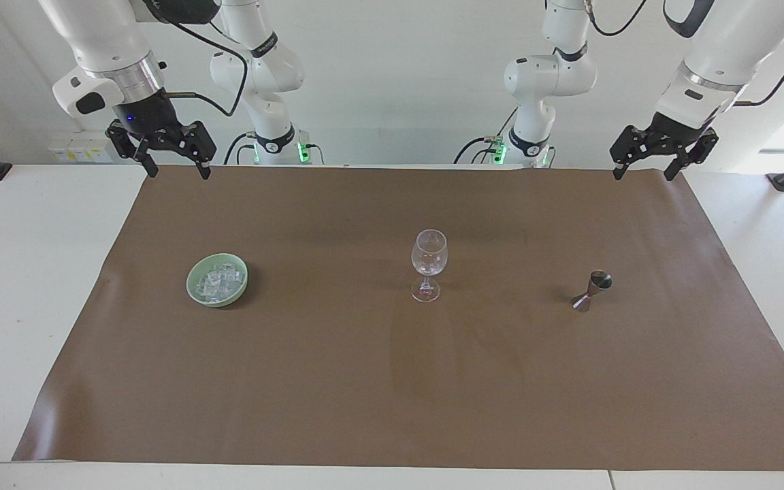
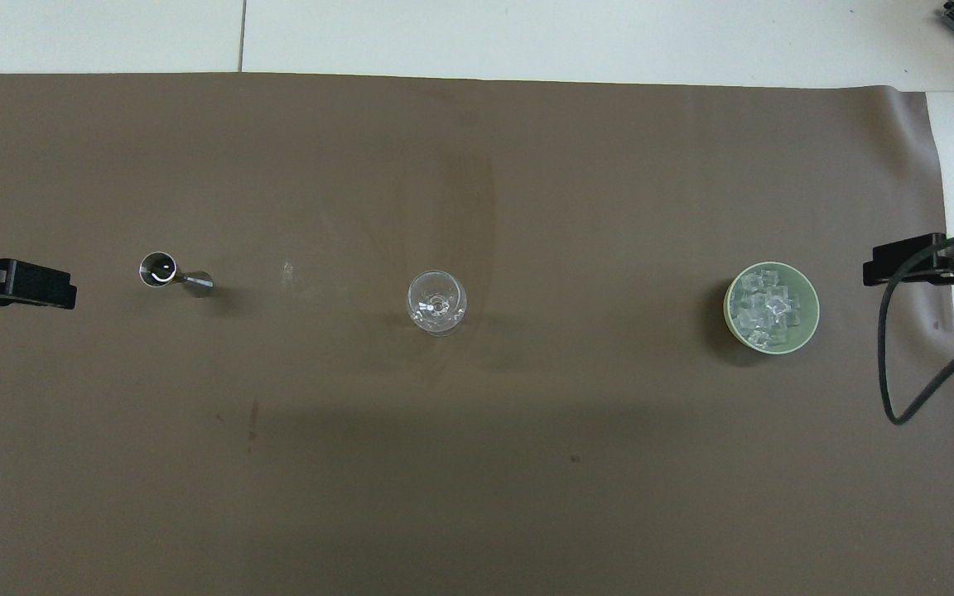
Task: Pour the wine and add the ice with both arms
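Ice point(image 2: 768, 310) heaped in bowl point(image 2: 808, 327), both views, glass point(image 1: 429, 257) seemingly empty

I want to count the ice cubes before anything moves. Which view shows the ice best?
The overhead view: it looks straight down into the pale green bowl, so the ice shows as separate clear cubes. The facing view sees the ice at a slant, as one glassy heap partly hidden by the rim.

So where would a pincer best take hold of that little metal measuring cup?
Probably at the narrow waist of the metal measuring cup, where its two cones meet. It stands upright on the brown mat, so a sideways approach by the left pincer, waiting at that end, should let the flaring cones stop slipping.
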`<state>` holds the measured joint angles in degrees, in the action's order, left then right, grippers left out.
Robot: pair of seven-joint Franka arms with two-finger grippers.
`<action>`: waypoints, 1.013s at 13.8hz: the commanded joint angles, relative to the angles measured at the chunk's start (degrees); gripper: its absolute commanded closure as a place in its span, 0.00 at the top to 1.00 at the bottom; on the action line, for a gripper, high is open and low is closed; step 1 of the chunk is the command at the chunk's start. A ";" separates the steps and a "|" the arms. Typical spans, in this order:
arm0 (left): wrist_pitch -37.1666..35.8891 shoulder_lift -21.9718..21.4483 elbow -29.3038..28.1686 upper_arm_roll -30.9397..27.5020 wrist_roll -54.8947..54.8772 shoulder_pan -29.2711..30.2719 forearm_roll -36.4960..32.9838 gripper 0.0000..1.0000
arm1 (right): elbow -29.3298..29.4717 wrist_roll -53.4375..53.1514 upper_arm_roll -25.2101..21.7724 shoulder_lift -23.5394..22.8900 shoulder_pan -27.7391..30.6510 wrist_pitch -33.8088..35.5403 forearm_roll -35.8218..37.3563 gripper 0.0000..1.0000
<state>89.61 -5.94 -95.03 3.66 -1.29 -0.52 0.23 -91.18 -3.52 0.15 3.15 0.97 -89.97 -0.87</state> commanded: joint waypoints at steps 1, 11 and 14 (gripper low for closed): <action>-0.14 -1.44 -1.56 -0.32 -0.30 -0.36 0.29 1.00 | -1.28 1.41 -0.24 1.24 0.08 -0.03 -1.06 1.00; 0.48 -1.96 -2.61 -0.32 -0.38 -0.36 0.29 1.00 | -1.28 1.41 -0.24 1.24 0.08 -0.11 -1.06 1.00; 0.04 -2.14 -2.88 -0.32 -0.21 -0.36 0.29 1.00 | -1.28 1.41 -0.24 1.24 0.08 -0.03 -1.06 1.00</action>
<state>89.60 -6.14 -95.79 3.69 -1.29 -0.52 0.23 -91.21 -3.51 0.15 3.17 0.97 -89.97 -0.87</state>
